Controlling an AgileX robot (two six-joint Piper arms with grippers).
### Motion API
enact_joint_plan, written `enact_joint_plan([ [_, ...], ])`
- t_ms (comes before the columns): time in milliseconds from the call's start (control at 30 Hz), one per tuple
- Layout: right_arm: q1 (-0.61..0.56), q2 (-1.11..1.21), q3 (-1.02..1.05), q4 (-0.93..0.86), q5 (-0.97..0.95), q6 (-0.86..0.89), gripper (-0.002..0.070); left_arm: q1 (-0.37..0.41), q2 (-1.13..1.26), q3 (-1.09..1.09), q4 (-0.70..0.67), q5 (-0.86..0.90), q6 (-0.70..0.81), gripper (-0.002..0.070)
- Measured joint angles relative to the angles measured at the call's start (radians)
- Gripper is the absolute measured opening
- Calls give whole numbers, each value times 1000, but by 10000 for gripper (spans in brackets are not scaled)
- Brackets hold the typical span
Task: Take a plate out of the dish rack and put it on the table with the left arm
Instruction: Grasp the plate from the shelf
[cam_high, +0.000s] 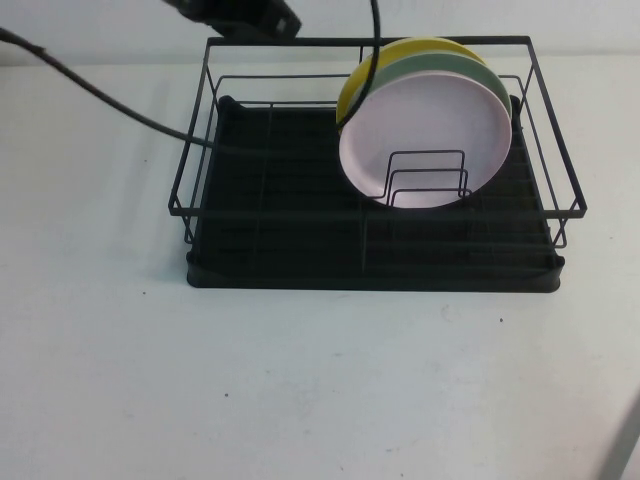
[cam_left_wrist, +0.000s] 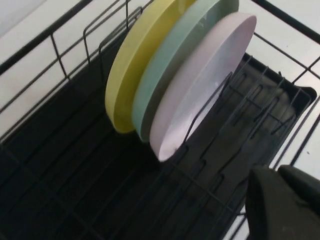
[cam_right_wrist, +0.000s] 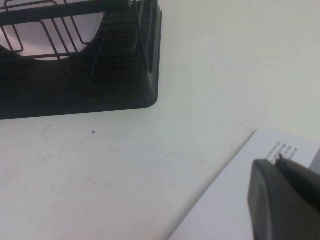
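The pale pink plate stands on edge in the black wire dish rack, leaning on a mint-green plate and a yellow plate behind it. The left wrist view shows the pink plate at the front of the stack. My left gripper hangs above the rack's far left rim, apart from the plates; in its wrist view the gripper has its fingers together and holds nothing. My right gripper is shut and empty over a white paper sheet on the table.
Small wire dividers stand in front of the pink plate. The left arm's black cable hangs in the air above the table and the rack. White table surface lies to the left and in front of the rack.
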Motion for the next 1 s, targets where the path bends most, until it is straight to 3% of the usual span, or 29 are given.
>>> enact_joint_plan([
  [200, 0, 0, 0, 0, 0, 0, -18, -70, 160, -120, -11, -8, 110, 18],
  [467, 0, 0, 0, 0, 0, 0, -18, -135, 238, -122, -11, -79, 245, 356],
  [533, 0, 0, 0, 0, 0, 0, -18, -144, 238, -122, -15, -107, 256, 399],
  [1000, 0, 0, 0, 0, 0, 0, -18, -165, 325, -123, -21, -307, 369, 434],
])
